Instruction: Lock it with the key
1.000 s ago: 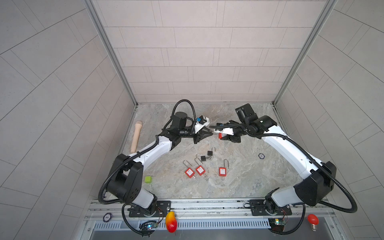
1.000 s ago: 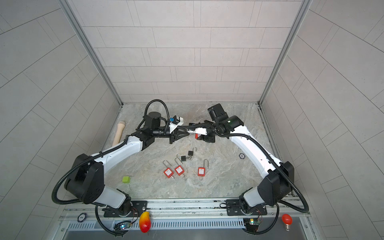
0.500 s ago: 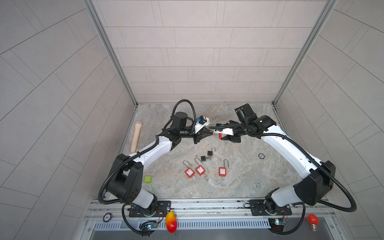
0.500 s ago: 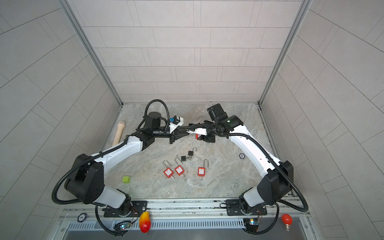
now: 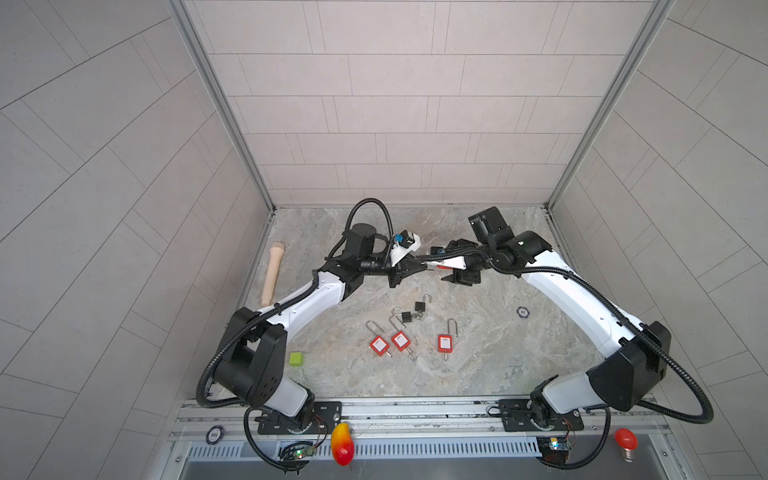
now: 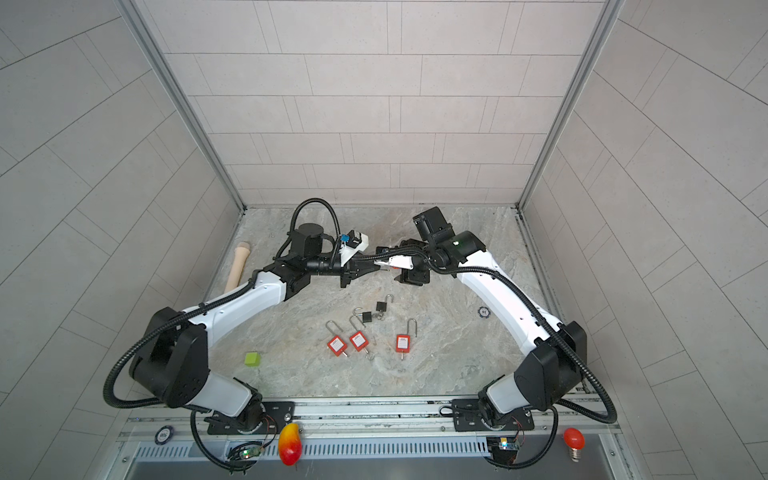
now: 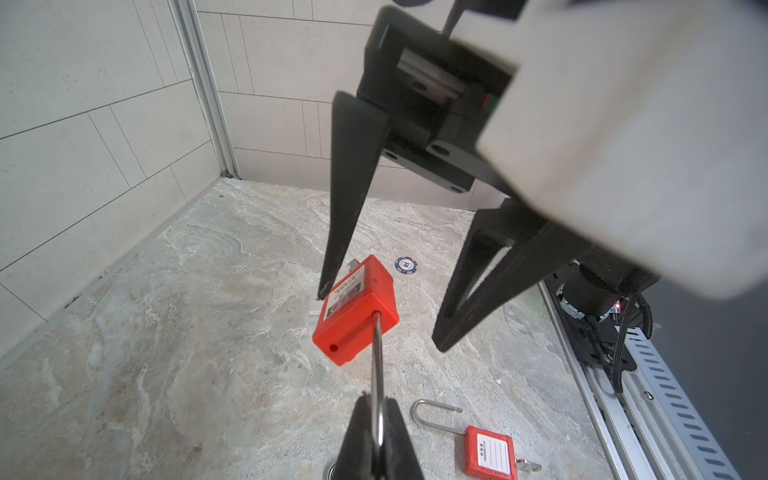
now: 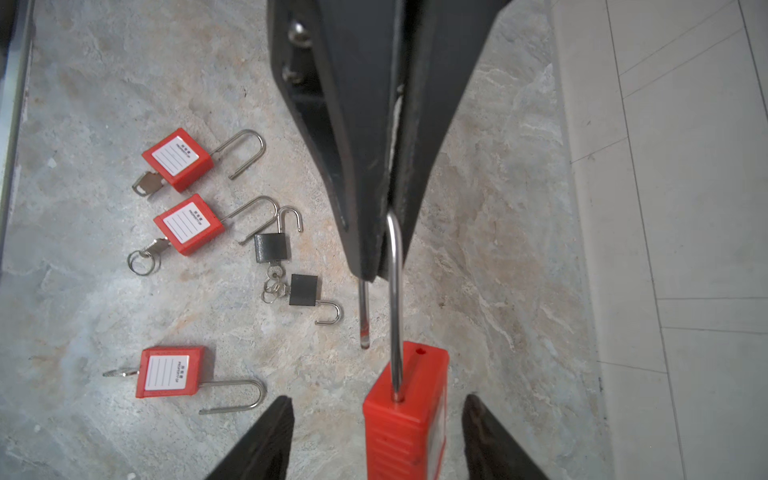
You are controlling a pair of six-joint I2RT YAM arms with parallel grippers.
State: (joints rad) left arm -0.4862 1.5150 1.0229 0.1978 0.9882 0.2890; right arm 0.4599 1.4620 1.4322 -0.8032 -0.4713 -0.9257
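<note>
Early | my left claw (image 8: 374, 268) pinched the padlock (image 7: 353, 311) by its shackle (image 8: 395, 291), mid-frame | my right claw (image 7: 381, 320) spread around it | shackle open, locking left.

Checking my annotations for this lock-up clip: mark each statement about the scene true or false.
The left end effector pinches the shackle of the held red padlock. True.
The right end effector is clamped on that padlock's body. False: the right end effector is open, jaws either side of the body.
Three red padlocks lie on the table. True.
Both black padlocks have closed shackles. False: both black padlocks' shackles are open.
</note>
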